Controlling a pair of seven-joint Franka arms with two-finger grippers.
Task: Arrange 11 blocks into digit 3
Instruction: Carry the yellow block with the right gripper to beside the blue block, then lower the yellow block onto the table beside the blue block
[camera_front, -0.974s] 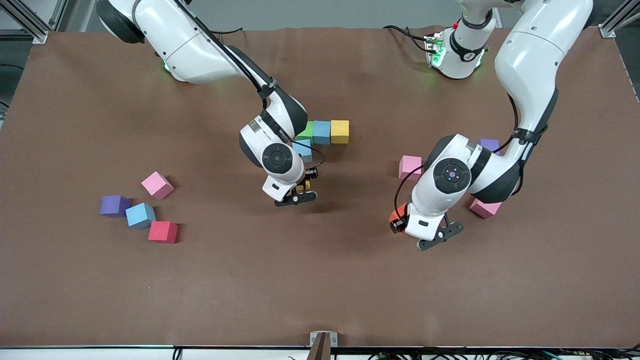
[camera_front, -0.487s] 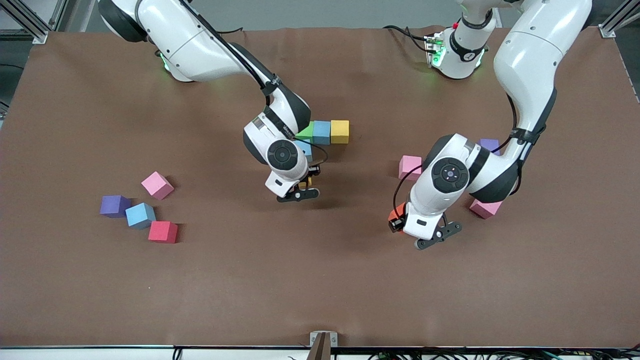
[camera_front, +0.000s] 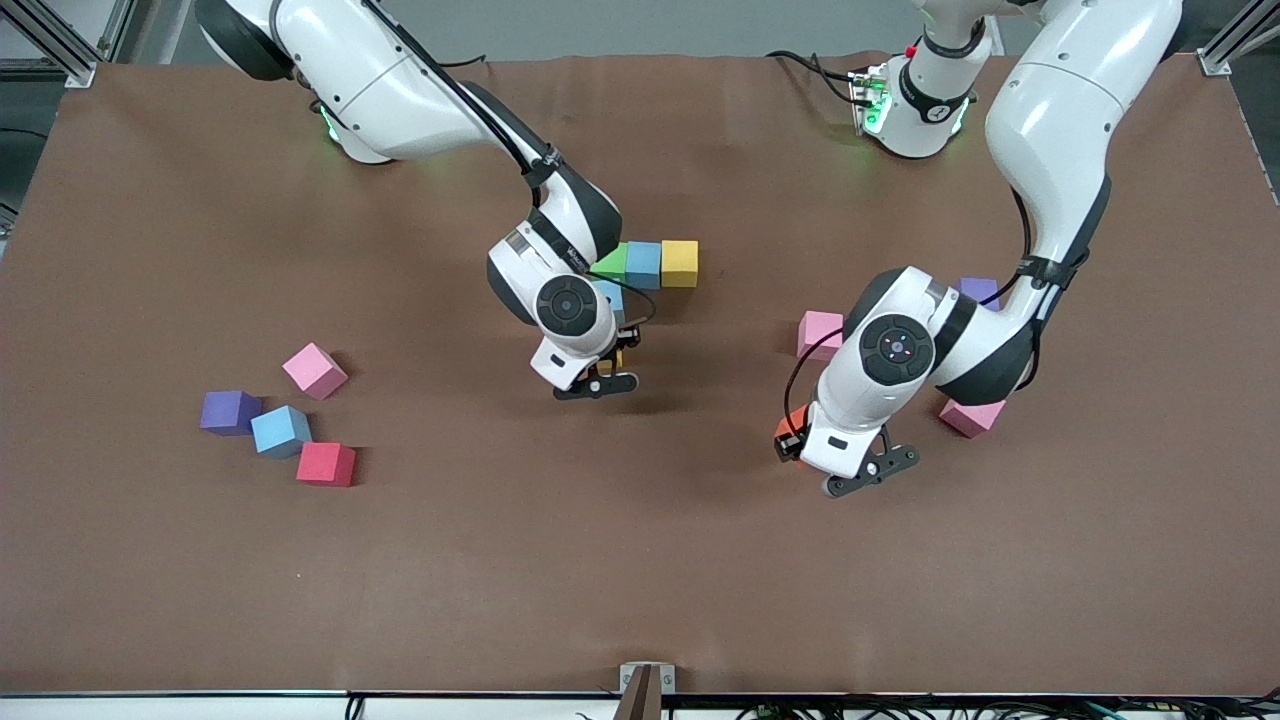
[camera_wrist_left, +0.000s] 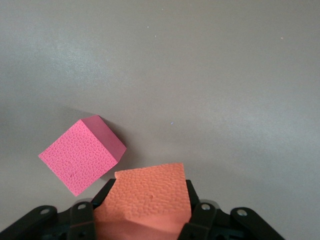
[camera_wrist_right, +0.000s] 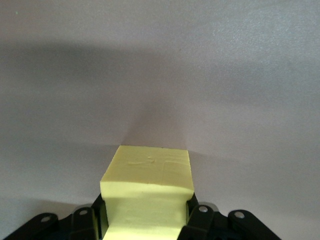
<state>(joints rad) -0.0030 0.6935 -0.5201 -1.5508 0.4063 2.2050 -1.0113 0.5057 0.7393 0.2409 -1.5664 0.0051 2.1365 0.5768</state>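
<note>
A green block (camera_front: 610, 265), a light blue block (camera_front: 643, 264) and a yellow block (camera_front: 679, 262) stand in a row mid-table. A second light blue block (camera_front: 610, 296) peeks out under the right wrist. My right gripper (camera_front: 605, 370) (camera_wrist_right: 147, 205) hangs over bare table beside it, shut on a pale yellow block (camera_wrist_right: 147, 192). My left gripper (camera_front: 795, 440) (camera_wrist_left: 150, 202) is shut on an orange block (camera_wrist_left: 150, 192) (camera_front: 793, 425), over the table close to a pink block (camera_wrist_left: 82, 155).
Two pink blocks (camera_front: 820, 333) (camera_front: 968, 416) and a purple cube (camera_front: 978, 290) lie around the left arm. Toward the right arm's end sit a pink block (camera_front: 314, 370), a purple cube (camera_front: 229, 411), a light blue block (camera_front: 280, 431) and a red block (camera_front: 325, 463).
Both arms have shifted a little with their blocks: the right gripper toward the row of blocks, the left gripper slightly toward the table's middle. Both grips are unchanged.
</note>
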